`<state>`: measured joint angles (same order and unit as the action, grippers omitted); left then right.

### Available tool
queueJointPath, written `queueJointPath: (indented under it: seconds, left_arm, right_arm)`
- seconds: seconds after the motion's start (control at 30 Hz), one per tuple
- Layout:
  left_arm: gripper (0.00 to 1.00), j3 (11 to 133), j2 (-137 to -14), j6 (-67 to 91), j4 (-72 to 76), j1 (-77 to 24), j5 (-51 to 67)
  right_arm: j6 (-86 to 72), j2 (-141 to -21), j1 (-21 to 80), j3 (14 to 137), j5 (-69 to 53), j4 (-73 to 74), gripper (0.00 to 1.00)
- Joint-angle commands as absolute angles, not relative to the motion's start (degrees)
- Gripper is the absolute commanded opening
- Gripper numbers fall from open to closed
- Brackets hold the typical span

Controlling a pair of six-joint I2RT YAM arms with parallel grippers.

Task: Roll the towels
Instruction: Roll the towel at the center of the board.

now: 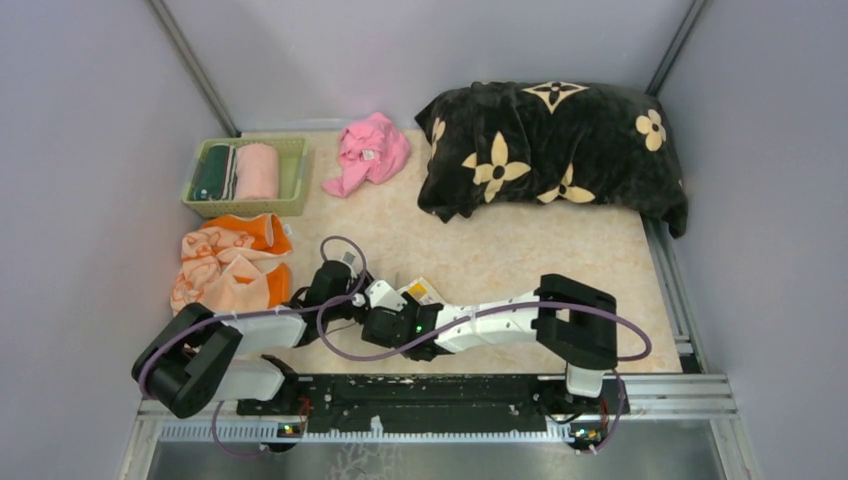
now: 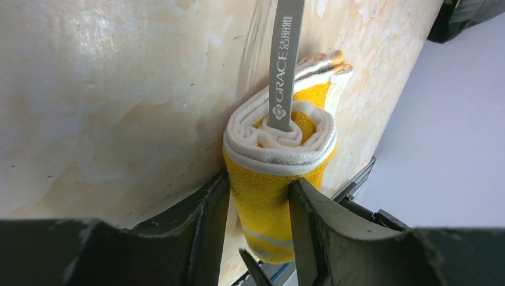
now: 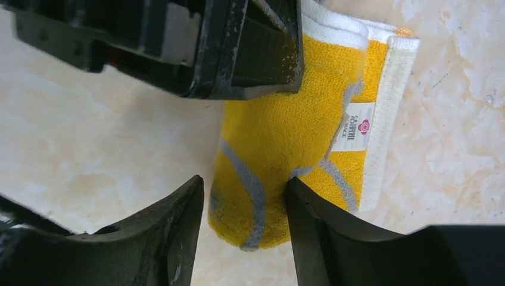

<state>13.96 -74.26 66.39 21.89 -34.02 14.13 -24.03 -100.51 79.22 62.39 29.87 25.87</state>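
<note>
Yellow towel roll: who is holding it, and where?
The left tool pinches the rolled yellow towel across one end. The right tool straddles its other end; whether it grips cannot be told.

Basket (image 1: 245,207), green, back left of worktop (image 1: 520,250): holds two rolls, one dark green (image 1: 212,172), one pink (image 1: 257,170). Pink cloth (image 1: 370,152), crumpled, just right of basket. Black blanket (image 1: 555,150), beige flowers, bunched at back right.

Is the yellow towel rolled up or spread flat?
Rolled up: the yellow towel shows a spiral end in the left wrist view, pinched in the left gripper.
</note>
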Motion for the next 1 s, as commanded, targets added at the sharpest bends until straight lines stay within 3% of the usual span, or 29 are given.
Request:
queueJointPath:
  seconds: [0.0,0.27,0.63,0.97]
  left_arm:
    - [0.48,11.1,-74.8,65.5,15.2,-34.2,10.1]
    - [0.55,10.3,-72.1,65.4,15.0,-34.2,10.9]
    - [0.66,7.8,-56.0,66.6,7.8,-33.1,9.8]
    - [0.71,4.4,-43.7,68.9,4.3,-32.7,8.0]
  right_arm:
    - [-21.7,-104.1,79.6,64.7,34.4,26.2,0.52]
    - [-17.7,-104.9,78.2,61.1,26.0,21.5,0.40]
    - [-15.0,-98.7,63.7,52.7,-19.6,7.6,0.22]
    - [-22.9,-106.1,53.2,51.2,-45.9,-2.4,0.19]
